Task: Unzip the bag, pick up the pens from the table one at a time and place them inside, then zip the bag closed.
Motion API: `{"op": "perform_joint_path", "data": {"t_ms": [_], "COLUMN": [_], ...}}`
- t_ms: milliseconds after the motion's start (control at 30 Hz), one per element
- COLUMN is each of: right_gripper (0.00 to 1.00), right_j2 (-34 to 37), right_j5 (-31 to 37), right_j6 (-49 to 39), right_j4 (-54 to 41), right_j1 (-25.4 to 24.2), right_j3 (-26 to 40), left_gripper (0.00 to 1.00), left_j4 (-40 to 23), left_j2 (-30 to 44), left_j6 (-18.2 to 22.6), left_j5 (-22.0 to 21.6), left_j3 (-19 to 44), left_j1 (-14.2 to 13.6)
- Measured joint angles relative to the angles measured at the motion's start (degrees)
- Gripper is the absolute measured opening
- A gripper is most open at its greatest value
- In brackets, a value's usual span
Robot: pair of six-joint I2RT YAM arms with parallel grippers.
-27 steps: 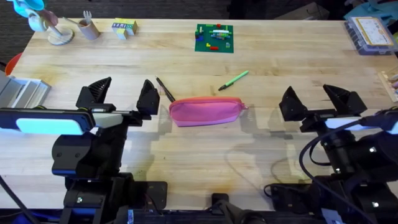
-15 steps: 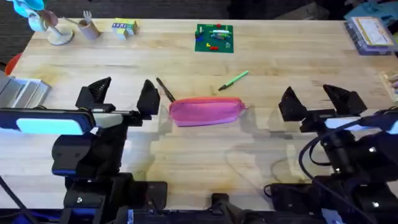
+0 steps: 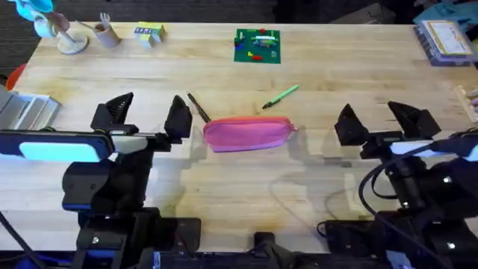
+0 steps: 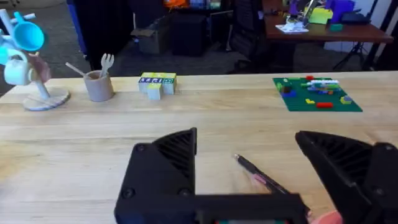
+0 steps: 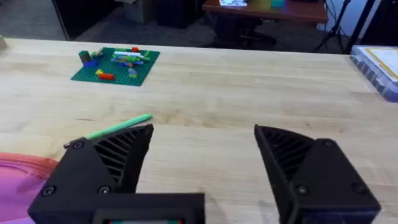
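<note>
Light wooden butcher-block worktop (image 3: 336, 67), plank strips running across. Left hand (image 3: 146, 116) at 9 o'clock and right hand (image 3: 387, 122) at 3 o'clock of centre, both released, fingers spread wide, grasping nothing. Pink elongated fabric pouch (image 3: 248, 133) between them at centre, zipped shut. Flat green board with coloured bricks (image 3: 258, 45) at 12 o'clock. Slim light green pen (image 3: 280, 96) at 1 o'clock of the pouch, apart from it. Thin black pen (image 3: 198, 107) at 10 o'clock, tip just beside the pouch's end.

bag (image 3: 247, 133) mid-table (image 3: 328, 67), pens (image 3: 280, 96) just behind it
</note>
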Motion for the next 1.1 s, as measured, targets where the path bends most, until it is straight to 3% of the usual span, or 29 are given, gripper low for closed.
{"op": "perform_joint_path", "data": {"t_ms": [200, 400, 467, 633, 667, 800, 1033, 1100], "right_gripper": [0.998, 0.998, 0.998, 0.998, 0.998, 0.998, 0.997, 0.997], "right_j2": [-0.02, 0.00, 0.09, 0.09, 0.48, 3.16, 10.77, 16.75], "right_j5": [-0.24, -0.88, -1.10, -1.10, -1.10, -1.10, -1.33, -3.11], "right_j6": [0.01, 0.01, 0.01, 0.01, 0.01, 0.01, -0.01, 0.00], "right_j4": [-2.13, -14.57, -19.43, -20.45, -23.94, -25.44, -26.10, -27.66], "right_j1": [0.00, 0.09, 0.09, 0.09, 0.09, 0.09, 0.09, 0.11], "right_j3": [0.96, 5.85, 8.69, 13.10, 17.79, 21.42, 28.35, 32.61], "left_gripper": [0.993, 0.993, 0.993, 0.993, 0.993, 0.993, 0.993, 0.993], "left_j4": [-0.07, -5.44, -11.40, -13.78, -16.28, -17.05, -17.22, -17.23], "left_j2": [0.00, 0.01, 0.01, 0.00, 0.01, 0.45, 8.09, 15.01], "left_j6": [0.00, 0.00, 0.00, 0.00, 0.00, 0.00, 0.00, 0.00], "left_j5": [0.51, 0.98, 1.09, 1.09, 1.10, 1.10, 1.15, 1.57], "left_j3": [0.00, 1.34, 4.74, 9.59, 13.20, 15.05, 21.18, 26.11], "left_j1": [0.00, 0.00, 0.00, 0.00, 0.00, 0.00, 0.00, 0.00]}}
